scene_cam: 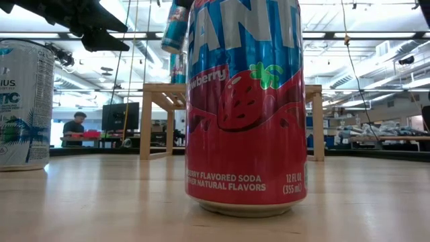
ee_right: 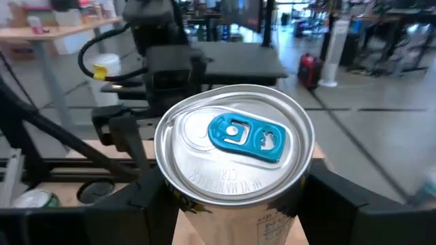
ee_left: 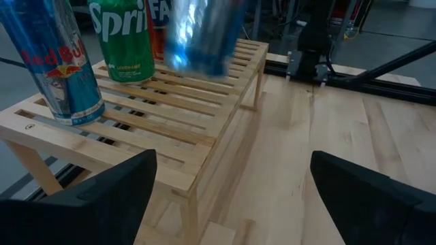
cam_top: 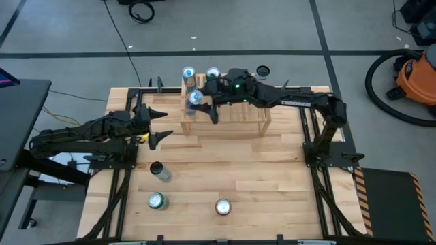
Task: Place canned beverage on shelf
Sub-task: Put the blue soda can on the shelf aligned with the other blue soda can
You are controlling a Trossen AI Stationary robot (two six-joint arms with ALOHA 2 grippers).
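So the right tool (cam_top: 195,100) is clamping a blue can (cam_top: 194,97) and holding it tilted just above the shelf (cam_top: 240,116), near its left end beside the cans already standing there. Left tool (cam_top: 158,125) is waiting spread open, nearby over the desk (cam_top: 272,177).

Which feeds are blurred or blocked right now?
Left wrist view: the held can is motion-smeared above the shelf. Low view: a strawberry soda can fills mid-frame, hiding much of the shelf. Right wrist view: can top sharp, background soft.
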